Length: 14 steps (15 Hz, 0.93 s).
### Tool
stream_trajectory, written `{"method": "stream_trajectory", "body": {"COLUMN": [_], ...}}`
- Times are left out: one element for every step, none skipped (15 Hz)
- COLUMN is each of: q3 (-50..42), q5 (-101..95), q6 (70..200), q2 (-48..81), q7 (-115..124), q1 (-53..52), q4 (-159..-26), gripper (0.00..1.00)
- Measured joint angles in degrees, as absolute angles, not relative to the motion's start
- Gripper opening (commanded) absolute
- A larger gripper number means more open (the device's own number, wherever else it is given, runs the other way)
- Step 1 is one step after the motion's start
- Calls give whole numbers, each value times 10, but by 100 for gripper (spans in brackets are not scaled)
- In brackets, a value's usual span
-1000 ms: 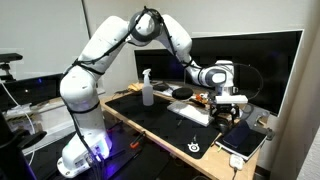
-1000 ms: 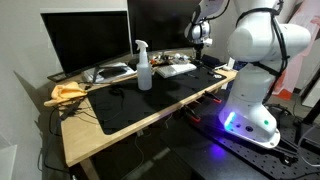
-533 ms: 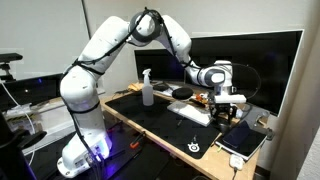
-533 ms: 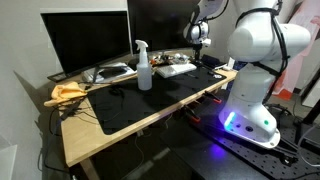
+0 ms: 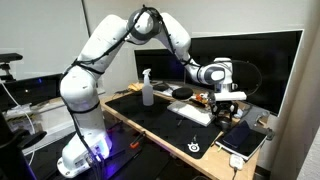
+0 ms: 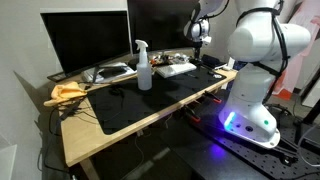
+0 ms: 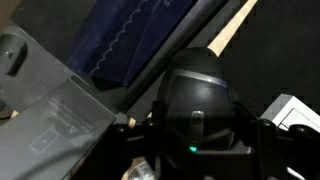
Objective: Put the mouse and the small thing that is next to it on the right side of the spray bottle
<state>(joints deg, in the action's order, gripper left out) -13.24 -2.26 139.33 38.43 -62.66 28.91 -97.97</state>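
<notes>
The black mouse [image 7: 195,85], with a small green light, sits between my gripper's [image 7: 197,125] fingers, which press both its sides. In both exterior views the gripper [image 5: 228,100] [image 6: 200,38] hangs over the far end of the desk, past the white keyboard [image 5: 195,113]. The translucent spray bottle [image 5: 148,88] [image 6: 143,66] stands upright on the black desk mat [image 5: 160,120], well away from the gripper. A small orange-brown thing [image 5: 203,98] lies beside the gripper; I cannot tell what it is.
Dark monitors [image 5: 260,60] [image 6: 85,40] stand along the desk's back. A dark notebook [image 5: 245,138] [image 7: 140,35] lies at the desk's end near the gripper. A yellow cloth [image 6: 68,92] lies at the opposite end. The keyboard also shows behind the bottle [image 6: 175,68].
The gripper with the mouse has risen very slightly; nothing else has moved.
</notes>
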Motion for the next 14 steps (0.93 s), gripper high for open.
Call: {"method": "stream_trajectory", "body": {"q3": [-132,-132,-132,-132,-132,-132,-132,-133,-133,-133,-134,-135,-135,-135], "q5": [-22,-21,-21,-21,-21,-21,-21,-21,-21,-22,-23,-24,-29,-34], "q6": [1395,1395,1395,1395,1395,1395,1395,1395,1395,1395,1395,1395,1395,1395], "q2": [370,352,332,309,287,264,242,220,200,181,162,144,127,112], "q7": [-623,-617,-612,-605,-600,-591,-582,-574,-565,-557,-547,-539,-529,-521], "q1": [289,289,289,289,288,286,283,280,276,271,264,258,250,242], "q4": [-989,-1002,-1016,-1033,-1050,-1068,-1086,-1104,-1123,-1141,-1159,-1177,-1194,-1210], "gripper": [44,44,44,44,44,44,44,44,44,44,44,44,69,69]}}
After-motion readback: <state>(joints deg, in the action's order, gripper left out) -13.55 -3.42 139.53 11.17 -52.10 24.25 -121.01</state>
